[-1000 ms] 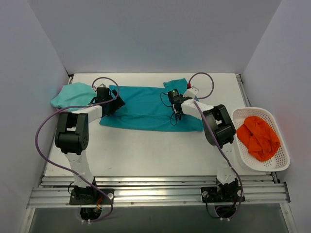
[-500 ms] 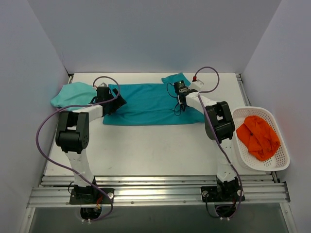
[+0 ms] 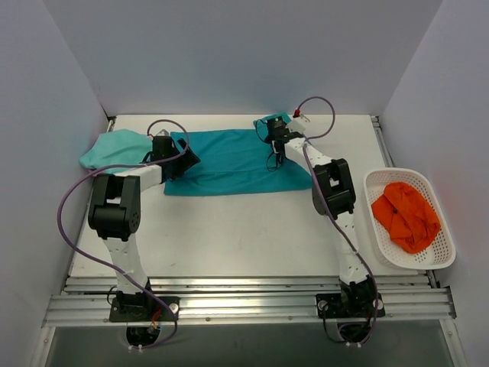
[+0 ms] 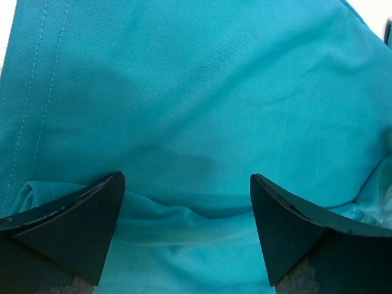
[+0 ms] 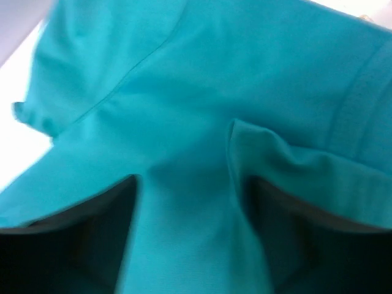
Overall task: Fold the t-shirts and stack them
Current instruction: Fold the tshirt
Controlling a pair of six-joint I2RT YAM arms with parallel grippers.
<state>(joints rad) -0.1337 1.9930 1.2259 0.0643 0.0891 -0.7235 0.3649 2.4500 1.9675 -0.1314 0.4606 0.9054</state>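
White counter (image 3: pixel 229 229) carries the teal t-shirt (image 3: pixel 229 162) folded across upper centre; mint t-shirt (image 3: pixel 111 149) bunched upper left; left tool (image 4: pixel 187 184) spread wide over teal cloth; right tool (image 5: pixel 187 180) parted above it.

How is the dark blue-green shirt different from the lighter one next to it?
Colour: the deep teal shirt is darker, the mint shirt paler.
Shape: the deep teal shirt lies spread flat in a long band; the mint shirt is bunched in a heap.
Place: the deep teal shirt lies across the middle, the mint shirt at the left edge.
Both are soft cloth lying on the white table.
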